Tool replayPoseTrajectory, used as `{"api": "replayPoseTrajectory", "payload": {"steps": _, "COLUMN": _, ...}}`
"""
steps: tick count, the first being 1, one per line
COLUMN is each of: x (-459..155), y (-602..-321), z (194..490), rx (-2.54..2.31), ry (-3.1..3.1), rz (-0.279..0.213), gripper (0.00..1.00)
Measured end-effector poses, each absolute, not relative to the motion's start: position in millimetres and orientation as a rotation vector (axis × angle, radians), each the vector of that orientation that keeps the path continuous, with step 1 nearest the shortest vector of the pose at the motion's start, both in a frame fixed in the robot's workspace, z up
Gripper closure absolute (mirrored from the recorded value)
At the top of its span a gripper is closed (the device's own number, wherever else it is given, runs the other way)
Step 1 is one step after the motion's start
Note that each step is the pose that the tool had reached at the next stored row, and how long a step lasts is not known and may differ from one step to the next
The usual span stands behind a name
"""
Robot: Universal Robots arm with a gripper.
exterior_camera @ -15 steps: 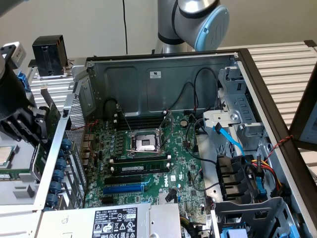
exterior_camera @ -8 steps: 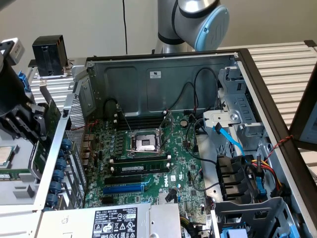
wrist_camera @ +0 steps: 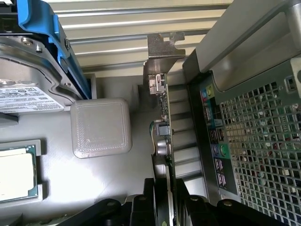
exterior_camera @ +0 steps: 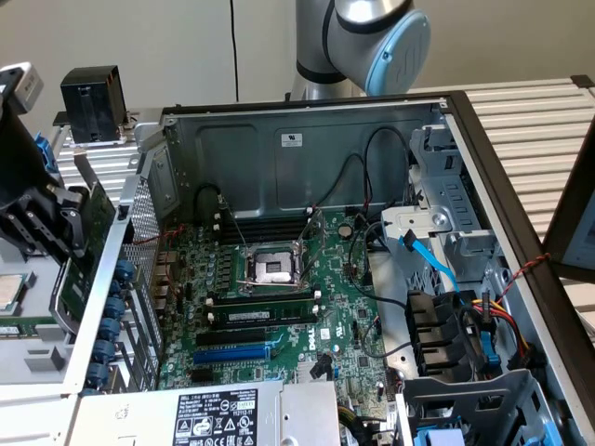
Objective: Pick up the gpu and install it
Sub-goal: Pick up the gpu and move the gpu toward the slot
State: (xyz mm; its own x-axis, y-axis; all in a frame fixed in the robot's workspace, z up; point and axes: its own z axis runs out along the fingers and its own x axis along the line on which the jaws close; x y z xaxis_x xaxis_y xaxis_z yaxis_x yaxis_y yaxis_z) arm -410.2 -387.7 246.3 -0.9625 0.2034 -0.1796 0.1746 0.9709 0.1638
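Note:
The gpu (wrist_camera: 166, 141) appears edge-on in the wrist view, a thin green board with its metal end bracket (wrist_camera: 162, 47) pointing away from the camera. My gripper (wrist_camera: 164, 209) is shut on it, one black finger (wrist_camera: 141, 207) on each side of the card. In the exterior view my gripper (exterior_camera: 67, 243) hangs outside the open computer case, at the exterior view's left, holding the gpu (exterior_camera: 85, 255) upright next to the case's perforated rear wall (exterior_camera: 139, 232). The card is lifted off the grey tray below it.
The motherboard (exterior_camera: 279, 297) lies in the case with a CPU socket (exterior_camera: 276, 269), memory sticks (exterior_camera: 260, 311) and a blue slot (exterior_camera: 232, 353). Beneath the card are a CPU (wrist_camera: 14, 174), a hard drive in a blue caddy (wrist_camera: 28, 70) and a square grey pad (wrist_camera: 100, 128).

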Motion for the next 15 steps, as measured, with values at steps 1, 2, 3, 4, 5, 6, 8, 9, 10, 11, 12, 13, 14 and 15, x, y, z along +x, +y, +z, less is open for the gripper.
{"api": "replayPoseTrajectory", "payload": {"steps": 1, "x": -410.2, "y": -387.8, "z": 246.9, "rx": 0.283, "ry": 2.923, "rz": 0.218, "gripper": 0.71}}
{"api": "replayPoseTrajectory", "payload": {"steps": 2, "x": -410.2, "y": -387.8, "z": 247.4, "rx": 0.283, "ry": 2.923, "rz": 0.218, "gripper": 0.71}}
{"api": "replayPoseTrajectory", "payload": {"steps": 3, "x": -410.2, "y": -387.8, "z": 248.2, "rx": 0.283, "ry": 2.924, "rz": 0.218, "gripper": 0.71}}
{"api": "replayPoseTrajectory", "payload": {"steps": 4, "x": -410.2, "y": -387.9, "z": 249.4, "rx": 0.283, "ry": 2.924, "rz": 0.218, "gripper": 0.71}}
{"api": "replayPoseTrajectory", "payload": {"steps": 5, "x": -410.2, "y": -387.9, "z": 251.0, "rx": 0.283, "ry": 2.924, "rz": 0.219, "gripper": 0.71}}
{"api": "replayPoseTrajectory", "payload": {"steps": 6, "x": -410.2, "y": -387.9, "z": 253.2, "rx": 0.283, "ry": 2.924, "rz": 0.219, "gripper": 0.71}}
{"api": "replayPoseTrajectory", "payload": {"steps": 8, "x": -410.2, "y": -388.0, "z": 258.0, "rx": 0.284, "ry": 2.924, "rz": 0.220, "gripper": 0.71}}
{"api": "replayPoseTrajectory", "payload": {"steps": 9, "x": -410.3, "y": -388.0, "z": 260.1, "rx": 0.284, "ry": 2.924, "rz": 0.221, "gripper": 0.71}}
{"api": "replayPoseTrajectory", "payload": {"steps": 10, "x": -410.3, "y": -388.1, "z": 261.2, "rx": 0.284, "ry": 2.924, "rz": 0.221, "gripper": 0.71}}
{"api": "replayPoseTrajectory", "payload": {"steps": 11, "x": -410.3, "y": -388.1, "z": 261.8, "rx": 0.284, "ry": 2.923, "rz": 0.222, "gripper": 0.71}}
{"api": "replayPoseTrajectory", "payload": {"steps": 12, "x": -410.3, "y": -388.3, "z": 262.2, "rx": 0.284, "ry": 2.923, "rz": 0.223, "gripper": 0.71}}
{"api": "replayPoseTrajectory", "payload": {"steps": 13, "x": -410.3, "y": -388.5, "z": 262.6, "rx": 0.284, "ry": 2.923, "rz": 0.224, "gripper": 0.71}}
{"api": "replayPoseTrajectory", "payload": {"steps": 14, "x": -410.3, "y": -388.6, "z": 263.1, "rx": 0.284, "ry": 2.923, "rz": 0.225, "gripper": 0.71}}
{"api": "replayPoseTrajectory", "payload": {"steps": 15, "x": -410.4, "y": -388.6, "z": 263.5, "rx": 0.284, "ry": 2.924, "rz": 0.225, "gripper": 0.71}}
